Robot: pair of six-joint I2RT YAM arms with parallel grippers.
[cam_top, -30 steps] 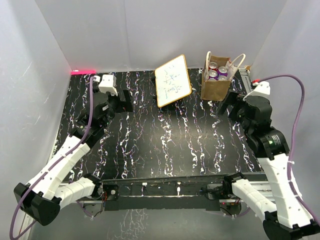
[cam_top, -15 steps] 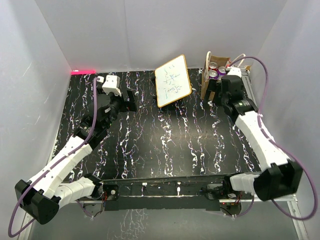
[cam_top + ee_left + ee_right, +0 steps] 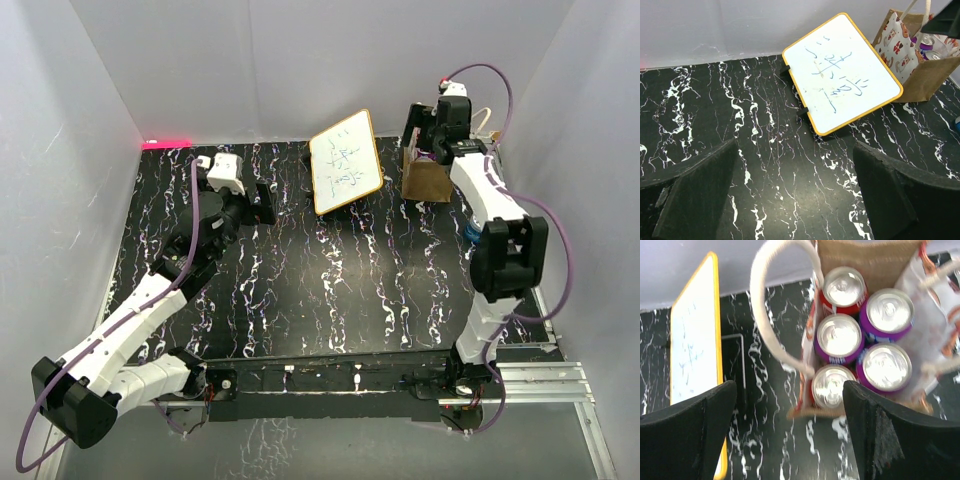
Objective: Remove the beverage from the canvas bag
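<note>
The tan-brown canvas bag [image 3: 427, 178] stands at the table's back right, with whitish loop handles [image 3: 771, 305]. It also shows in the left wrist view [image 3: 919, 75]. In the right wrist view it [image 3: 875, 257] holds several upright cans, purple ones [image 3: 887, 311] and red ones [image 3: 842, 287]. My right gripper [image 3: 432, 135] hovers above the bag's top, open and empty, its fingers [image 3: 890, 435] wide apart; the nearest can [image 3: 832, 386] lies between them from above. My left gripper [image 3: 262, 200] is open and empty over the table at the back left.
A yellow-framed whiteboard [image 3: 345, 160] with blue scribbles leans just left of the bag; it shows in the left wrist view [image 3: 842, 67] and the right wrist view [image 3: 692, 340]. White walls close the back and sides. The black marbled table [image 3: 330, 280] lies below.
My right arm has stretched far back, bringing its gripper from in front of the bag to above its opening. My left gripper has edged slightly right.
</note>
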